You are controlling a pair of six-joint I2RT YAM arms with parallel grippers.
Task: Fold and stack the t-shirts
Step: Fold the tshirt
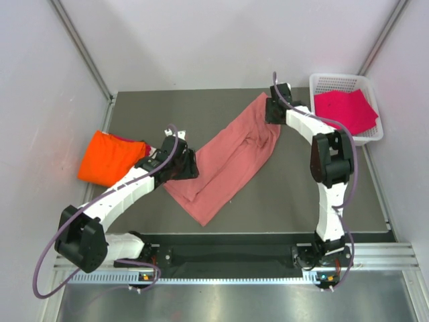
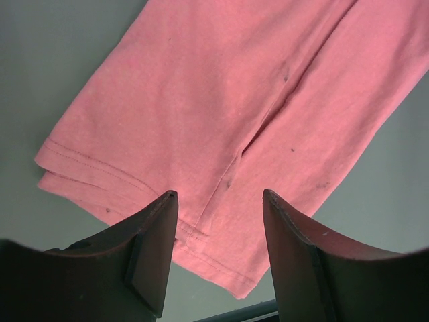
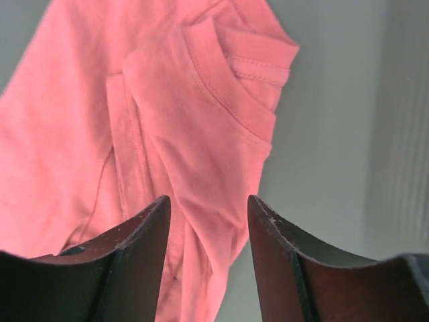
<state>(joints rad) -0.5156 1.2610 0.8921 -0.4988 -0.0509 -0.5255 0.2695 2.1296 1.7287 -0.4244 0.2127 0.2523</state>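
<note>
My left hand [image 2: 218, 201] above the hem [image 2: 87, 161] and right hand [image 3: 208, 204] above the collar [image 3: 228, 87], both partly open and empty, hover mid-fold over the pink shirt [image 1: 231, 157] lying diagonally across the counter [image 1: 288, 201]; next, I judge, pinching both ends.

The dark grey table [image 1: 295, 194] carries a salmon-pink t-shirt [image 1: 231, 161] stretched diagonally across its middle, a bunched orange t-shirt [image 1: 107, 159] at its left edge, and a white mesh basket [image 1: 335, 82] at its far right corner.

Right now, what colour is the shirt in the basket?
Magenta shirt, lying in the white basket; it shows only in the top external view.
</note>
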